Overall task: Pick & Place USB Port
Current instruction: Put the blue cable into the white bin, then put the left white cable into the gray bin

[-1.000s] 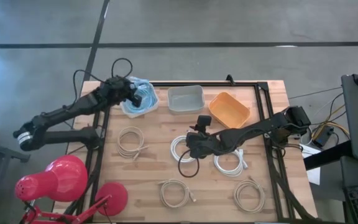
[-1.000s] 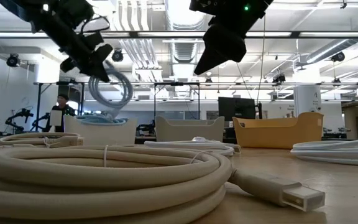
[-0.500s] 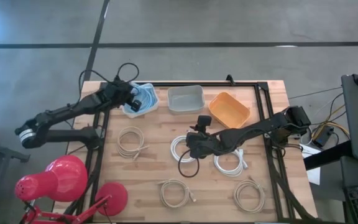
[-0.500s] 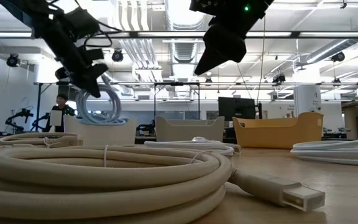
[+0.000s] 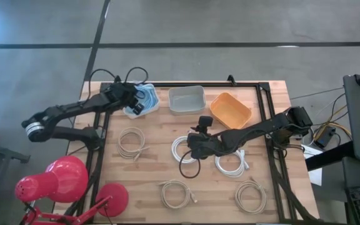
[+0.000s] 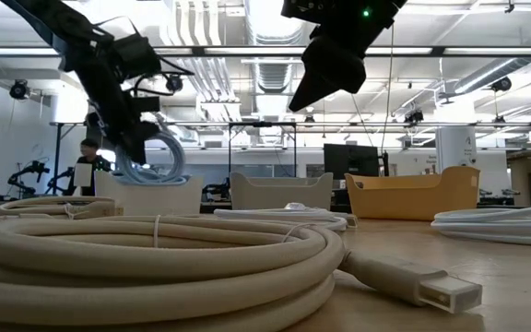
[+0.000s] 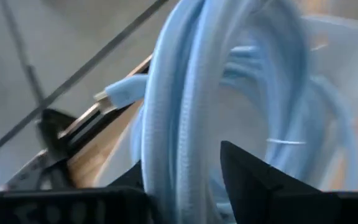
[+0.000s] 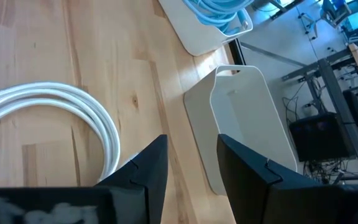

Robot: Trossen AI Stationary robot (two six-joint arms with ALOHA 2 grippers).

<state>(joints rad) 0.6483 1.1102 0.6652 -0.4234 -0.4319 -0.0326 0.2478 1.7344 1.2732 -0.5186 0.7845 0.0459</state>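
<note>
Five coiled cables [image 5: 132, 142] on table, three bins [image 5: 186, 99] behind.

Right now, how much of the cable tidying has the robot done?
Done: light blue cable already lies in the white bin. In hand: the left gripper holds a light blue cable coil just above that bin. The right gripper hovers open over a white coil mid-table. Left: five coils lie on the table; the grey bin and orange bin look empty.

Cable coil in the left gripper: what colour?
Light blue cable coil, clearest in the left wrist view.
</note>
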